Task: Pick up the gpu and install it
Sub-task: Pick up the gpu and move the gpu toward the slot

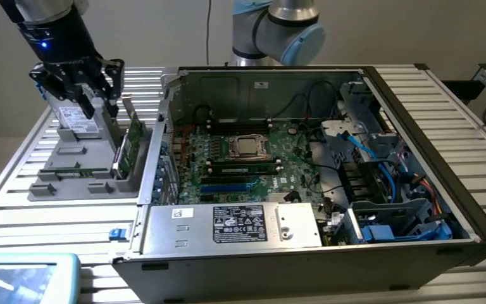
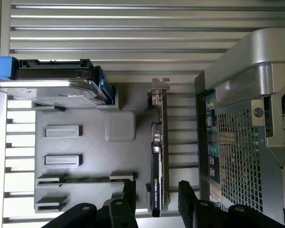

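Two fingers [image 2: 186, 199] of the gripper [image 2: 156, 190] are hanging spread open above the gpu [image 2: 157, 156]. It is standing on edge in the gray holder [image 2: 85, 142].

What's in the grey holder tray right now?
The green-and-black gpu card standing on edge, a silver boxy drive, a thin green memory stick. What lies beneath them is covered.

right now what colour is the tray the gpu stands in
Plain grey tray, best seen in the wrist view, with the gpu upright in it.
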{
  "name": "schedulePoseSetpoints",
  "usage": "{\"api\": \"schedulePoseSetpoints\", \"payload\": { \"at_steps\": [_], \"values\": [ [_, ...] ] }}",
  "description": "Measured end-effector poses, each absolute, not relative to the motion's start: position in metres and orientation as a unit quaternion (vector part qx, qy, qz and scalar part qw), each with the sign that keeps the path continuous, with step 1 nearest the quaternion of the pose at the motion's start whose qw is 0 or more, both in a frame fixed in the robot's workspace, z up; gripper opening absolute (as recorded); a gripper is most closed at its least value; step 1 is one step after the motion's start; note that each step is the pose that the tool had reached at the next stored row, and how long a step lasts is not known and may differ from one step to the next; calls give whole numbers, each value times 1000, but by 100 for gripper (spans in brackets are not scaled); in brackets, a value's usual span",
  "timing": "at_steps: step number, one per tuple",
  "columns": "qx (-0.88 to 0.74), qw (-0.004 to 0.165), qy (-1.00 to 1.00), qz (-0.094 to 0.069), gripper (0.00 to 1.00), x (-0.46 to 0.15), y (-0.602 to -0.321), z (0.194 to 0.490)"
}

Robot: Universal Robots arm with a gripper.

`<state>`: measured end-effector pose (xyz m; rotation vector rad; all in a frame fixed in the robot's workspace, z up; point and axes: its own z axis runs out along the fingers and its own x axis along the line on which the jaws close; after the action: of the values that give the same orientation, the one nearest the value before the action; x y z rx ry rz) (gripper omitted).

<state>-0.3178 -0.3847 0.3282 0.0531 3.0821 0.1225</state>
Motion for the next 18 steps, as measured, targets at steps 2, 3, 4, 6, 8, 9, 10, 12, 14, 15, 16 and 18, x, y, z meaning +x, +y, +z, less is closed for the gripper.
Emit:
{"api": "schedulePoseSetpoints", "payload": {
  "at_steps": [2,3,4,6,8,9,10,12,14,15,16,18],
  "values": [
    [15,28,999,40,49,-317,-379,325],
    [15,28,999,40,49,-317,-377,323],
    [15,28,999,40,49,-316,-375,321],
    [15,28,999,40,49,-316,-374,318],
    [15,28,999,40,49,-316,-374,314],
    [15,28,999,40,49,-317,-374,312],
    [15,28,999,40,49,-317,-374,310],
    [15,28,999,40,49,-317,-374,307],
    [15,28,999,40,49,-317,-374,303],
    [15,28,999,40,49,-317,-374,301],
    [15,28,999,40,49,-317,-375,300],
    [15,28,999,42,49,-317,-377,296]
  ]
}}
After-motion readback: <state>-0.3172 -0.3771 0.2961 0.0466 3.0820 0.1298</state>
